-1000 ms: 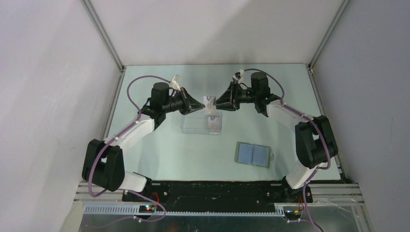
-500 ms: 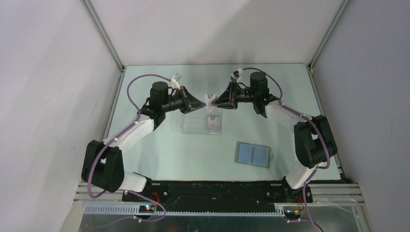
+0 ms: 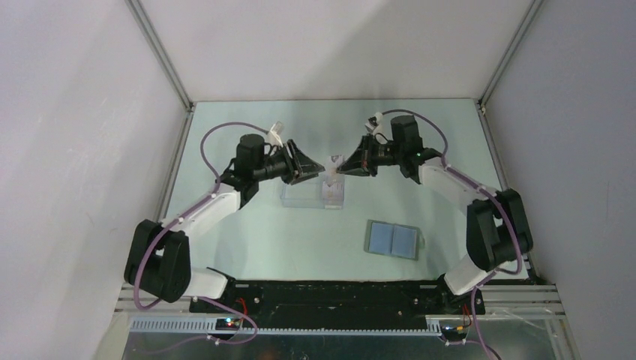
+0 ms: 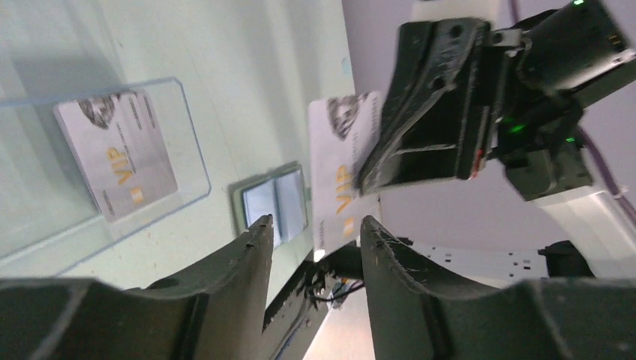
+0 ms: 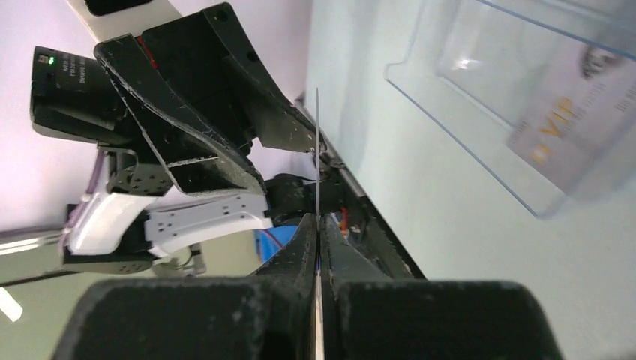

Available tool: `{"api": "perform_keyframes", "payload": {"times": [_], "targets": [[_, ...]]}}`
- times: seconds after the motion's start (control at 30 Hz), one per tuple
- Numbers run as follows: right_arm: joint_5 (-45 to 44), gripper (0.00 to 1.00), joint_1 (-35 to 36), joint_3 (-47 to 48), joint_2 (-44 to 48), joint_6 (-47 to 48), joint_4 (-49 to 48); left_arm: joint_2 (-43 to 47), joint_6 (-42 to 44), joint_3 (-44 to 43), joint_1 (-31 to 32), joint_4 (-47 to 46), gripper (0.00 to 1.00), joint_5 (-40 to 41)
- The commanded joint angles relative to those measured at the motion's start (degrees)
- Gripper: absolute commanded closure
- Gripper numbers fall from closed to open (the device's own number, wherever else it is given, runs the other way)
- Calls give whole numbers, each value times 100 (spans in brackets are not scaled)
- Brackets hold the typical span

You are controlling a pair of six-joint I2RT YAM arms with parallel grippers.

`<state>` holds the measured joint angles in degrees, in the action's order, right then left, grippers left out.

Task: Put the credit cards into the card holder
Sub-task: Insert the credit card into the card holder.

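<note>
One credit card (image 3: 332, 161) hangs upright in the air above the clear case, pinched edge-on by my shut right gripper (image 3: 343, 166). The right wrist view shows it as a thin line (image 5: 317, 150) rising from the closed gripper (image 5: 317, 221). My left gripper (image 4: 315, 225) is open, its fingers (image 4: 255, 240) either side of the card's (image 4: 337, 165) lower end without clamping it. A second credit card (image 4: 116, 154) lies flat inside the clear case (image 3: 313, 193). The card holder (image 3: 392, 240) lies open on the table, light-blue inside up, nearer the right arm.
The clear plastic case (image 5: 510, 112) sits directly under both grippers at mid-table. The two grippers face each other tip to tip, very close. Grey enclosure walls and metal frame posts (image 3: 161, 56) bound the table on three sides.
The card has passed from left to right: my left gripper opened and let go, while my right gripper closed onto it. Both grippers shifted slightly right.
</note>
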<state>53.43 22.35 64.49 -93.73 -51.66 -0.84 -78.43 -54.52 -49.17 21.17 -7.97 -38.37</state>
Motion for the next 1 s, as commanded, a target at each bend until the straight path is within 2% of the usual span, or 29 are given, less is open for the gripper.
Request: {"api": "perform_keyframes", "payload": {"times": [0.0, 0.13, 0.27, 0.5, 0.67, 0.97], "targets": [[-825, 100, -309, -242, 1048, 1335, 1676, 225, -18, 177, 421, -47, 48, 285], [-920, 100, -838, -1183, 1829, 1542, 1979, -8, -42, 226, 1049, -47, 48, 693], [-1077, 100, -1292, -1979, 2574, 1935, 2733, -449, -91, 68, 1712, -43, 51, 985], [-1776, 100, -1510, -2558, 3580, 2347, 3706, -1443, -217, -377, 2711, -47, 58, 1244], [-2523, 100, -1522, -2936, 4086, 2074, 4060, -1982, -316, -399, 3028, -38, 67, 1561], [-3423, 100, -1532, -3276, 4343, 1750, 4148, -2345, -203, -466, 3097, 515, 67, 2200]]}}
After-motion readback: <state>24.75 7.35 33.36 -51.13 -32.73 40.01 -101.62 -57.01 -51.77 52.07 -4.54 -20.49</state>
